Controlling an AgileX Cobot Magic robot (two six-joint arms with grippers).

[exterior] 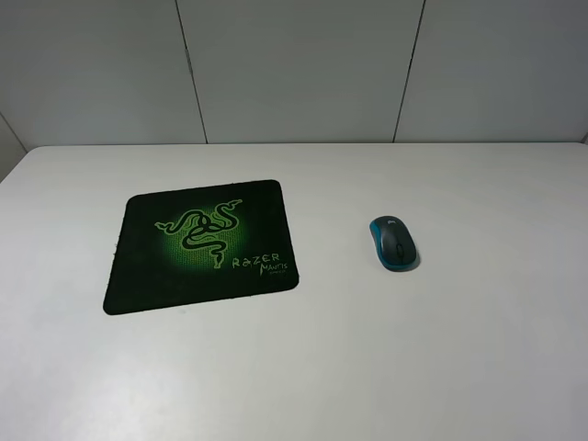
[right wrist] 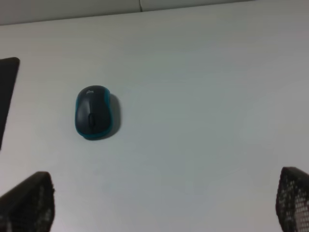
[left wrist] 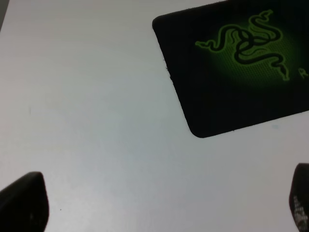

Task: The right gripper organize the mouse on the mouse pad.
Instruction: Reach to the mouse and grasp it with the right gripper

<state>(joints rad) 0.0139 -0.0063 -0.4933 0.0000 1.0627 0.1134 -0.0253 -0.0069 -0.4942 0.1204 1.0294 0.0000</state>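
The mouse (exterior: 394, 243), dark grey with teal sides, lies on the white table to the right of the mouse pad (exterior: 202, 246) and apart from it. The pad is a flat black mat with a green snake logo and "RAZER" lettering. Neither arm shows in the exterior high view. In the right wrist view the mouse (right wrist: 94, 112) lies ahead of my right gripper (right wrist: 160, 205), whose fingers stand wide apart and empty; a corner of the pad (right wrist: 7, 92) shows at the edge. My left gripper (left wrist: 161, 208) is open and empty, with the pad (left wrist: 241, 72) ahead of it.
The white table (exterior: 367, 367) runs back to a grey panelled wall (exterior: 294, 64). Nothing else lies on the table.
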